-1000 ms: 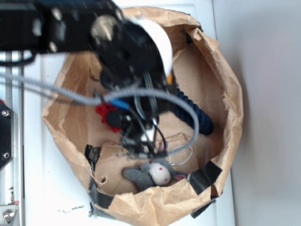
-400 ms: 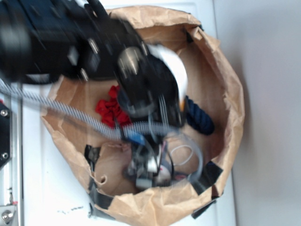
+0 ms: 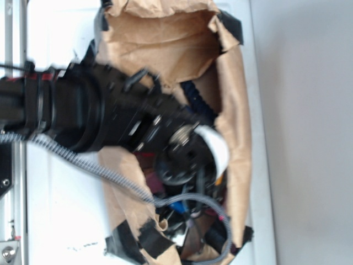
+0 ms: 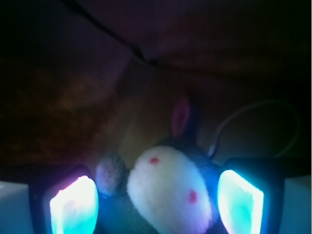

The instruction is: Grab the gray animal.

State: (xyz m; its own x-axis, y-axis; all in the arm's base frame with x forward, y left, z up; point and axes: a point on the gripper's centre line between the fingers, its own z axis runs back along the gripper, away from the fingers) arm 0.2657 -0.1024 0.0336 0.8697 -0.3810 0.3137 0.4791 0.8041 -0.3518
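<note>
In the wrist view the gray animal lies on the brown bag floor, pale belly with two red dots facing the camera. A pink ear sticks up and its thin tail loops to the right. My gripper is open and straddles the toy. The left pad sits a little off its gray paw, and the right pad is close to its dark flank. In the exterior view the black arm reaches down into the paper bag and hides the animal.
A dark blue twisted rope lies in the bag behind the arm. The bag's taped wall rises close on the right, with black tape at the near corner. A gray cable trails from the arm. White tabletop surrounds the bag.
The arm has swung down and toward the bag's near end, bringing the open jaws over the animal. The bag now looks narrower and pushed out of shape, and the arm covers the toy.
</note>
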